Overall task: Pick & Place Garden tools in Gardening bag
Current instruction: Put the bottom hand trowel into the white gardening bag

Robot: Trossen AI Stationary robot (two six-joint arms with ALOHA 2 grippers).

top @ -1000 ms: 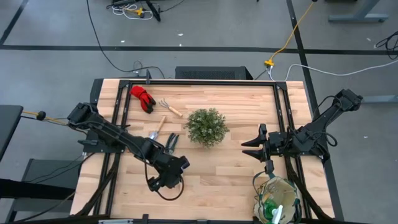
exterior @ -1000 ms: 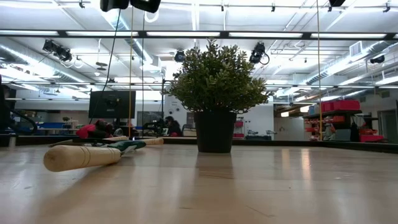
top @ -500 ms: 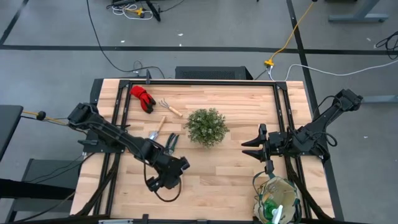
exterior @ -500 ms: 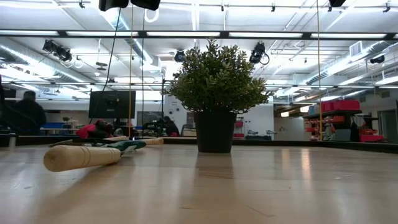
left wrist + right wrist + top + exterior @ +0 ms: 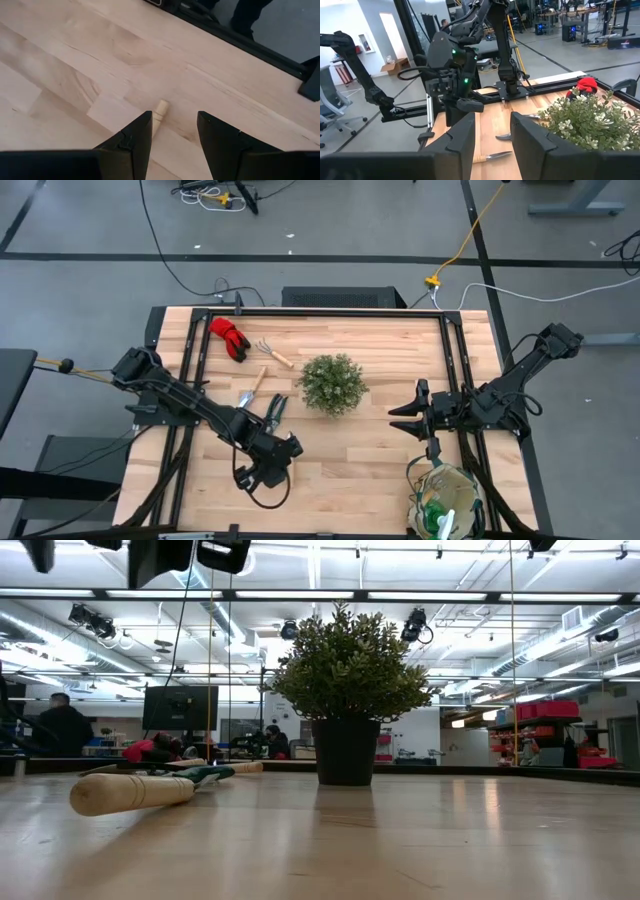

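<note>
My left gripper hangs over the trowel, fingers apart, its wooden handle end showing between them. It looks stiff, light and easy to roll, so I'd grip mid-handle. The right gripper waits, fingers apart, beside the bag.

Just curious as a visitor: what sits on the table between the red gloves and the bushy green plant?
In the high view, a small wooden-handled rake lies between the red gloves and the plant; the rest is bare tabletop.
</note>
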